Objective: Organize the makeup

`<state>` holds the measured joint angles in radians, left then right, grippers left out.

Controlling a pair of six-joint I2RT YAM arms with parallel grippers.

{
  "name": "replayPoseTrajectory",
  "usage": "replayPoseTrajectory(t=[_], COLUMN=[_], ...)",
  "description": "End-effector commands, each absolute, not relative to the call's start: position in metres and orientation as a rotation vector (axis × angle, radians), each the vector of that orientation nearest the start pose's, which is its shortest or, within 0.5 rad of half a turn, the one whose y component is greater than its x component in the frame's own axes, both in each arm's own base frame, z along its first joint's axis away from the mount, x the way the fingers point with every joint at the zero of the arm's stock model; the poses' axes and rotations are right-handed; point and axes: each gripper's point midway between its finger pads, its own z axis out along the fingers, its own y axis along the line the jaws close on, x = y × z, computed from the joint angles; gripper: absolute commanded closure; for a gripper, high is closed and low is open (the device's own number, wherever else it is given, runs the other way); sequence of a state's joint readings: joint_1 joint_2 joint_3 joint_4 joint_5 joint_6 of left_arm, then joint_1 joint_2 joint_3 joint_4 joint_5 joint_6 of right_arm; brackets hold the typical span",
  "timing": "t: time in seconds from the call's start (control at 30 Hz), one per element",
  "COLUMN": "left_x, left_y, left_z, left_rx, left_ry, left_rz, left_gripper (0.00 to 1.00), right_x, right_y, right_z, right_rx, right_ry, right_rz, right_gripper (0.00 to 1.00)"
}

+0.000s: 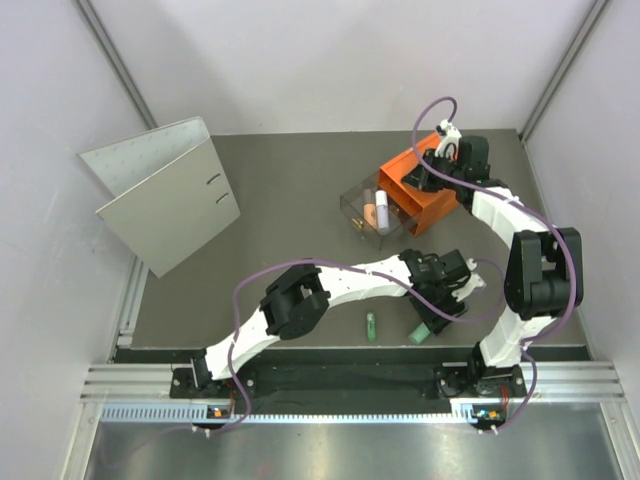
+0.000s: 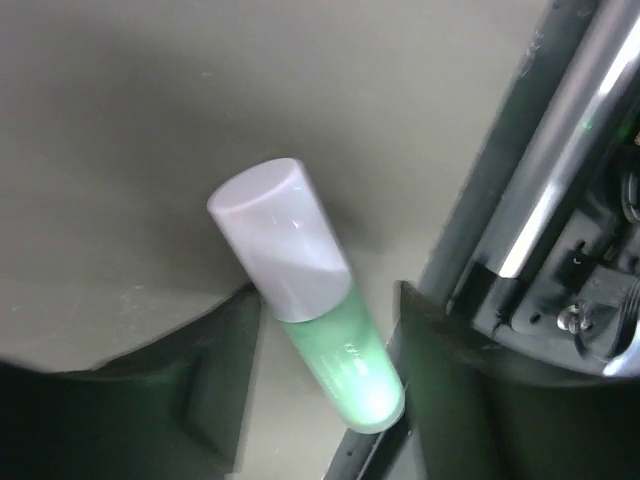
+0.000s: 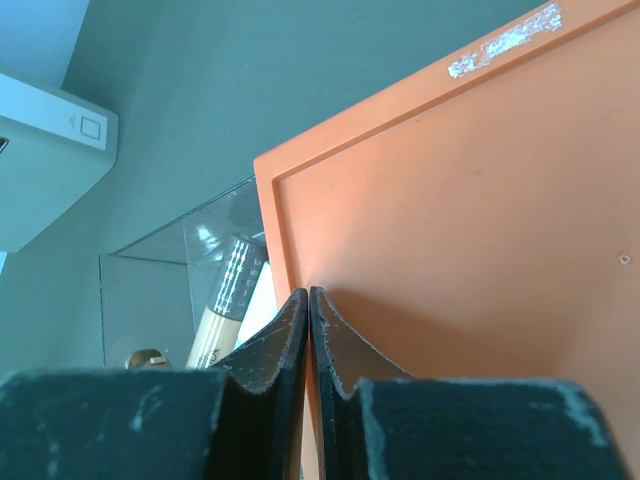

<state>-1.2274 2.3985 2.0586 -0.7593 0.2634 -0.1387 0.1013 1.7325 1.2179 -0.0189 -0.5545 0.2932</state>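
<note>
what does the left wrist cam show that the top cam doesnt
Only left wrist: the pale cap of the mint green tube, and the left end effector with its fingers open on either side of it.
Only top: the grey binder, the orange box with its clear drawer, a slim green stick, and the right arm at the box.
Both: the mint green tube lying on the dark table.

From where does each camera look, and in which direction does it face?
Top external: above and behind the bases, facing down on the table; both arms show.
Left wrist: facing down at the mint green tube between its fingers.
Right wrist: facing the orange drawer box past its shut fingers.
Shared: top and left wrist both show the tube.
</note>
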Motion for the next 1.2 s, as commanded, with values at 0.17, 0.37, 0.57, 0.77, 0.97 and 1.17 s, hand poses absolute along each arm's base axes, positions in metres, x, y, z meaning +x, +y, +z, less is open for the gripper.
replayPoseTrajectory(t=[0.17,0.37,0.57,0.77,0.97,1.17], left_x=[0.145,0.152,0.158,0.175,0.203,0.251], left_y=[-0.512,-0.492,-0.475,-0.461,-0.458,-0.447], left_z=[0.011,0.034,0.081,0.126,0.182,0.223], left_rx=[1.48,1.458,1.407,1.285,1.065,0.773], left_ry=[2.443,2.41,2.334,2.272,2.278,2.301], left_rz=[-0.556,-0.478,-0.455,-0.395,-0.527,-0.779], left_gripper=[1.0,1.0,1.0,1.0,1.0,1.0], right_x=[0.385,0.387,0.39,0.394,0.395,0.394], right_y=[0.127,0.127,0.127,0.128,0.129,0.129], right_z=[0.038,0.039,0.04,0.041,0.041,0.041], right_rx=[0.027,0.029,0.035,0.034,0.035,0.033], right_ry=[2.604,2.602,2.601,2.598,2.599,2.601], right_rz=[0.734,0.737,0.737,0.737,0.743,0.743], right_gripper=[0.94,0.94,0.94,0.94,0.94,0.94])
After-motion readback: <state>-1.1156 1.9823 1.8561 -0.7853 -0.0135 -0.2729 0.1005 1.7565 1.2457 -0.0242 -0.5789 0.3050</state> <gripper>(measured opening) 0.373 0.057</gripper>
